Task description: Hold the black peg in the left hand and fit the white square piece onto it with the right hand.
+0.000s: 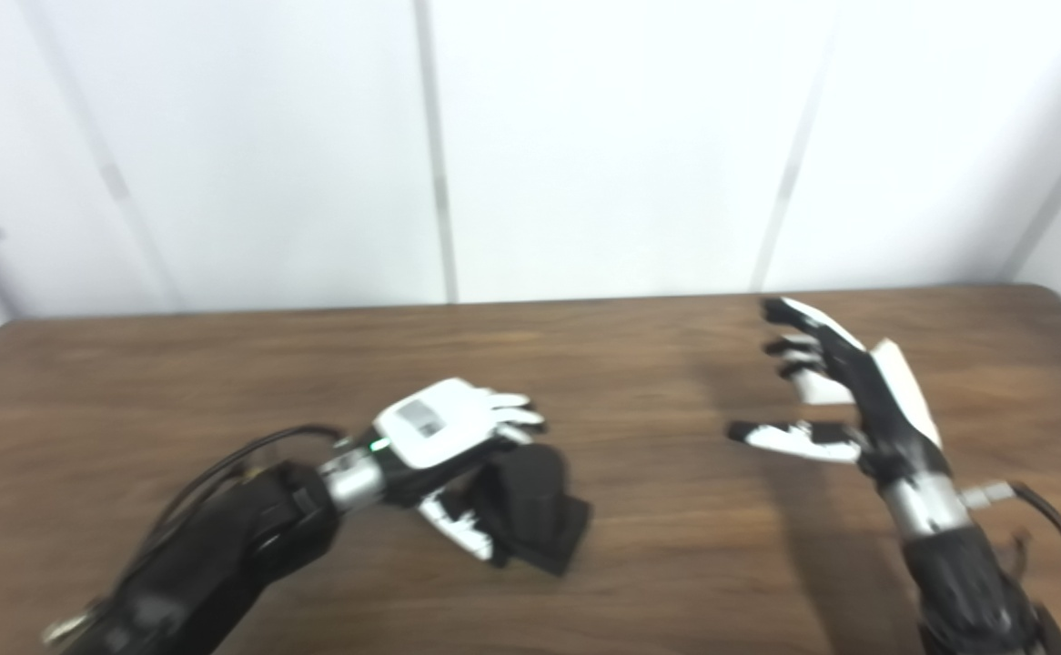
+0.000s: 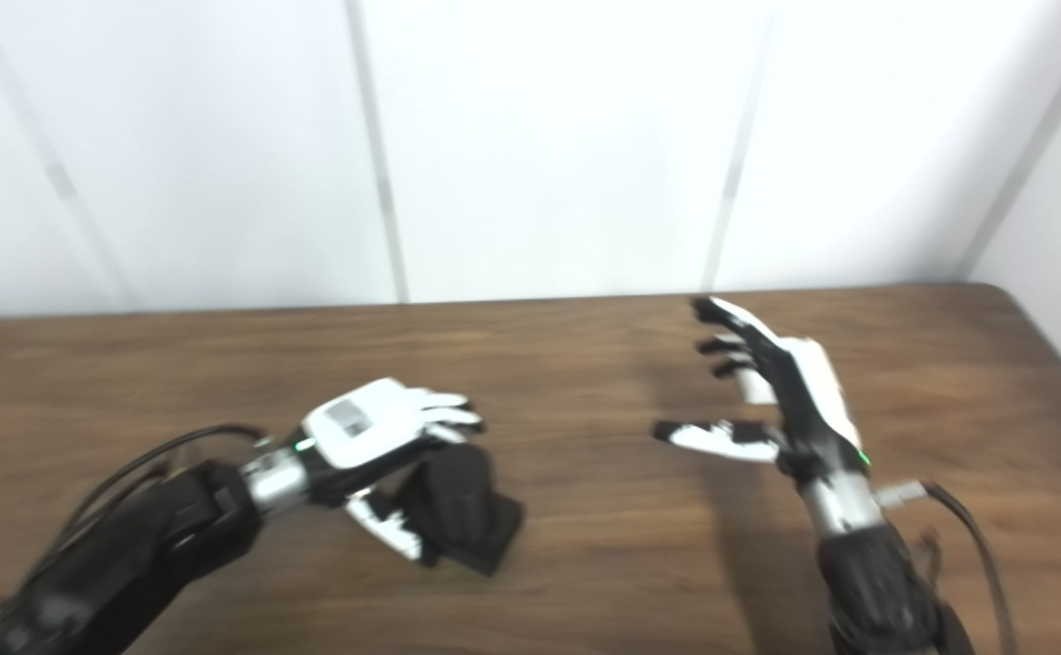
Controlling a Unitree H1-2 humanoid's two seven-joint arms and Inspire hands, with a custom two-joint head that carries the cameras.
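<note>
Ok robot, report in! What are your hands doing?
Left hand wrapped around black peg on table. Right hand open, raised, holding nothing. White square piece not clearly seen. Nothing between hands.

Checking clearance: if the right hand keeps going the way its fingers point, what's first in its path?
Nothing visible: the right hand is open, pointing up-left over bare table toward the back wall. Depth is unclear.

Motion blur softens both views. My left hand (image 1: 444, 432) covers the top of the black peg (image 1: 530, 509), hiding how my fingers meet it. My right hand (image 1: 844, 400) masks most of the white square piece (image 1: 817, 389). Both forearms are cropped at 6 o'clock.
</note>
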